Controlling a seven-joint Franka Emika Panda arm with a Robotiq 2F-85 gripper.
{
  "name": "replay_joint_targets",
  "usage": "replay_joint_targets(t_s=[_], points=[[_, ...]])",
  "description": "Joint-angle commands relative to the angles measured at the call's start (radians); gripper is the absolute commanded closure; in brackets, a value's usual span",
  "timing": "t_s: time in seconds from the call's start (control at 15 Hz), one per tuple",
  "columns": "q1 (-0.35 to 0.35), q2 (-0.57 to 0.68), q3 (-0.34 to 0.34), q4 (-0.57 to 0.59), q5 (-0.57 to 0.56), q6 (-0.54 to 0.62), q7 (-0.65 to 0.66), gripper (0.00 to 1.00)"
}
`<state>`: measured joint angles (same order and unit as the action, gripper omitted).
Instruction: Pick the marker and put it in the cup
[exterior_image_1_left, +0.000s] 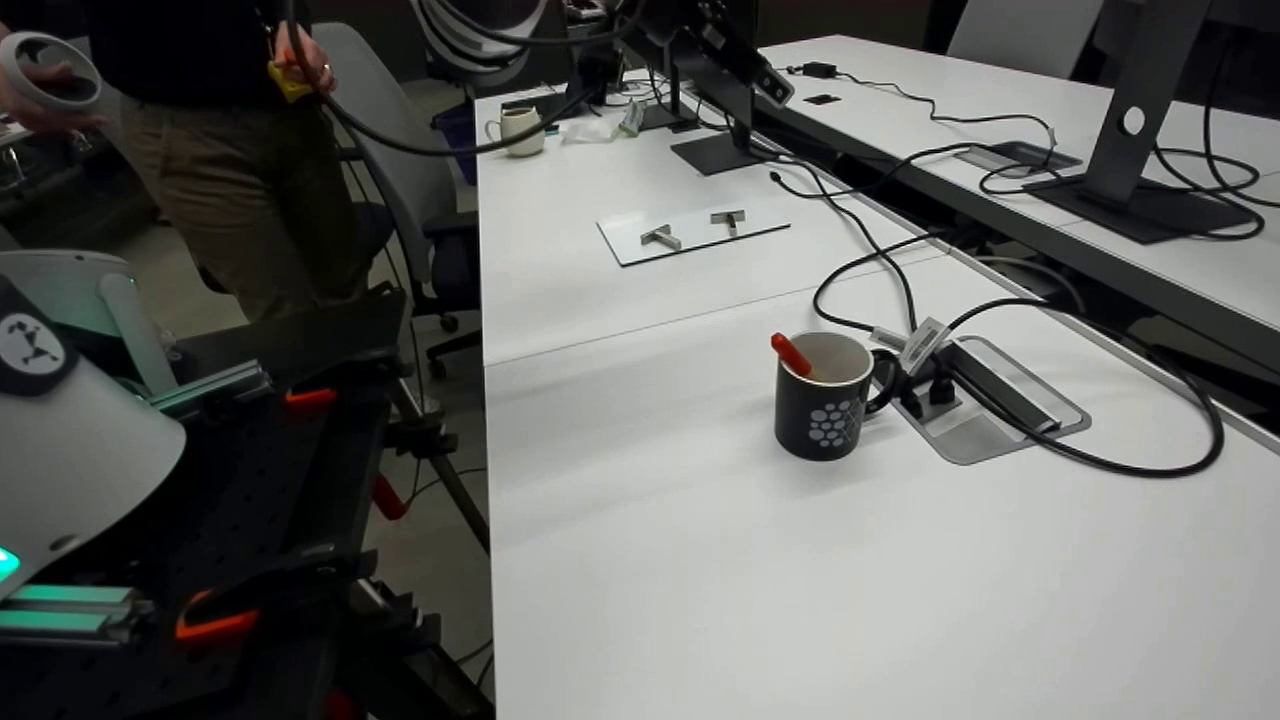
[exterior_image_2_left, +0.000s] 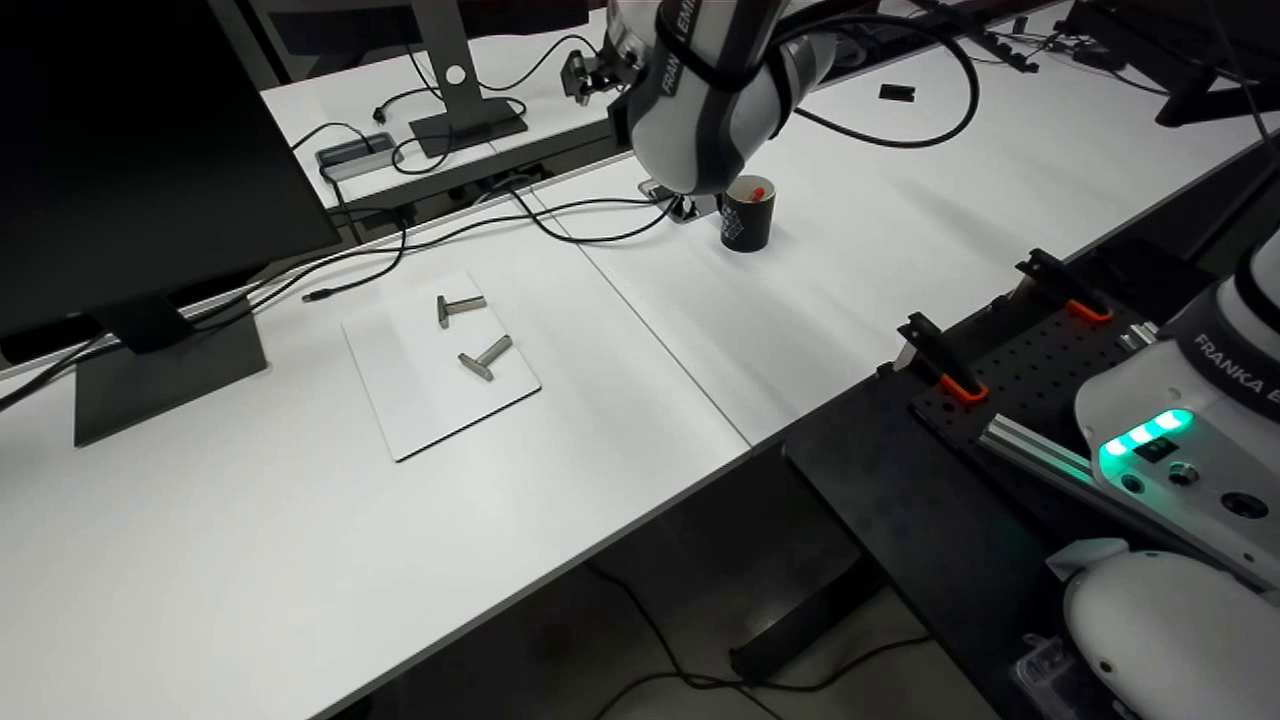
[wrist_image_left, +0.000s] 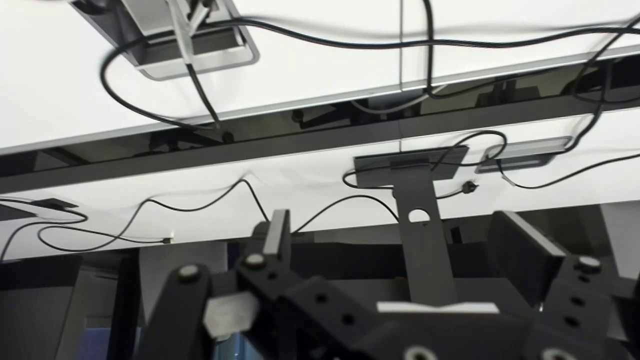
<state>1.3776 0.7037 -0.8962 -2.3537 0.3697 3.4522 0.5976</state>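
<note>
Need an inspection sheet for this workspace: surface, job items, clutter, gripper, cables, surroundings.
Surface: white tabletop with faint shadows across it.
Job items: red marker leans inside the black mug, one end above the rim; mug upright.
Clutter: two T-shaped metal pieces on a white board; pale mug further along.
Gripper: open, nothing held.
Cables: black cables run over the tabletop; one loops past the desk outlet near the mug's handle.
Surroundings: standing person, grey office chair, large monitor.
</note>
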Motion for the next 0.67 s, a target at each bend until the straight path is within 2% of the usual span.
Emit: replay_joint_targets(t_s=[0.0, 0.2, 0.27, 0.6], points=[[-0.004, -0.050, -0.029, -0.095, -0.025, 0.005, 0.037, 0.00], [0.014, -0.034, -0.080, -0.146, -0.010, 0.005, 0.074, 0.00], [-0.030, -0.018, -0.007, -0.089, 0.091, 0.005, -0.043, 0.00], [-0.024, -0.019, -0.029, -0.115, 0.091, 0.004, -0.030, 0.00]])
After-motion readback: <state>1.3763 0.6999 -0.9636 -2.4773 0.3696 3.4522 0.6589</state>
